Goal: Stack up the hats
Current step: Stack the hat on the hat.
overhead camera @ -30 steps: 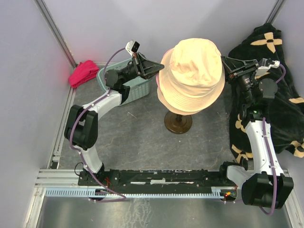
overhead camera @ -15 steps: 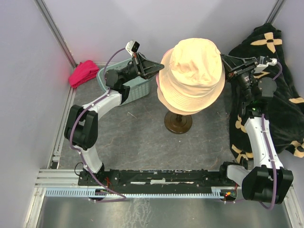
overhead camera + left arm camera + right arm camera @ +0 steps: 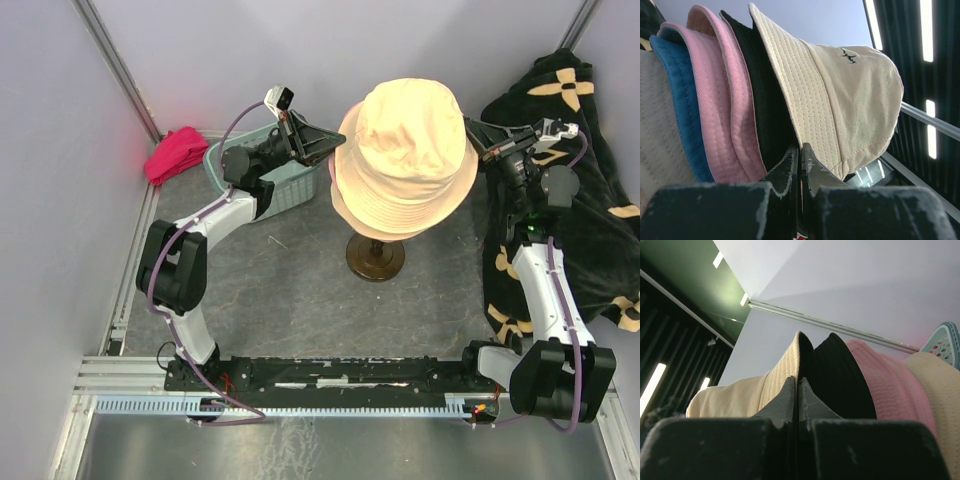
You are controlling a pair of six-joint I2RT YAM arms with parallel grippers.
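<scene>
The quilted cream fabric bucket hat (image 3: 410, 150) meets the left fingers (image 3: 789, 167) and right fingers (image 3: 785, 397) at its round brim. Both pairs are pressed together.

Cream hat (image 3: 850, 90), black hat (image 3: 765, 115), pink hat (image 3: 727, 100), blue hat (image 3: 682, 105), tan hat (image 3: 655, 135). Large cloth (image 3: 600, 240): black with beige flowers. Small cloth (image 3: 175, 153): magenta. Basket (image 3: 222, 165): pale teal.

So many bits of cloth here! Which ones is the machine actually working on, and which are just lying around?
Part of the job: the cream hat, black hat, pink hat, blue hat and tan hat, stacked on the stand.

Just lying about: the magenta cloth, the teal basket, the black flowered cloth.
</scene>
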